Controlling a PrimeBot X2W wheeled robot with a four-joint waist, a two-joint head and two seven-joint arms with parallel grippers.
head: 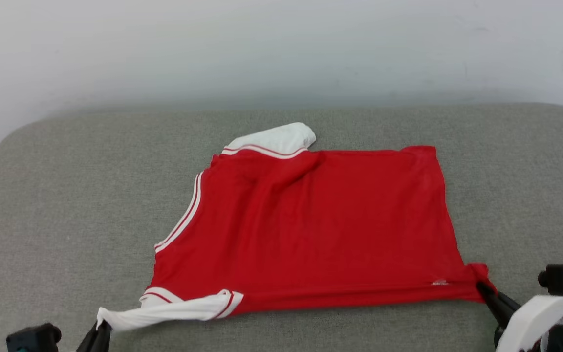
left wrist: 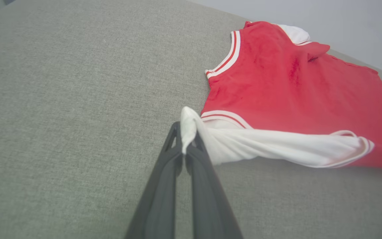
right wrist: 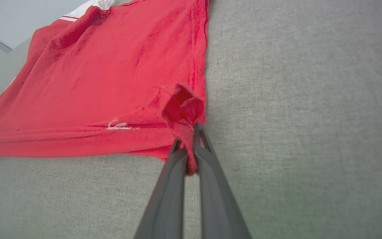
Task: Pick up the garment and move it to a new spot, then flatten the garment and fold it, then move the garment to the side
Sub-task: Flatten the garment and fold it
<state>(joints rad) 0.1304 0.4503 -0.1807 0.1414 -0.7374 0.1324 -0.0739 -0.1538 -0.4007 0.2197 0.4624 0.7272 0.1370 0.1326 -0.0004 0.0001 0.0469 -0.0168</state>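
Note:
The garment (head: 311,225) is a red jersey with white sleeves and striped trim, spread on the grey cushion with its plain red side up. At the lower left of the head view my left gripper (head: 101,328) is shut on the tip of the near white sleeve (left wrist: 277,147), which is pulled out long. The left wrist view shows that gripper (left wrist: 186,132) pinching white cloth. My right gripper (head: 482,286) is shut on the garment's near right hem corner; in the right wrist view its tips (right wrist: 189,139) clamp a bunched red fold (right wrist: 181,106). The far white sleeve (head: 276,139) lies folded at the top.
The grey fabric surface (head: 66,195) reaches well past the garment on every side, with rounded far corners. A pale wall (head: 281,49) rises behind it. A narrow strip of cushion lies between the garment's near edge and me.

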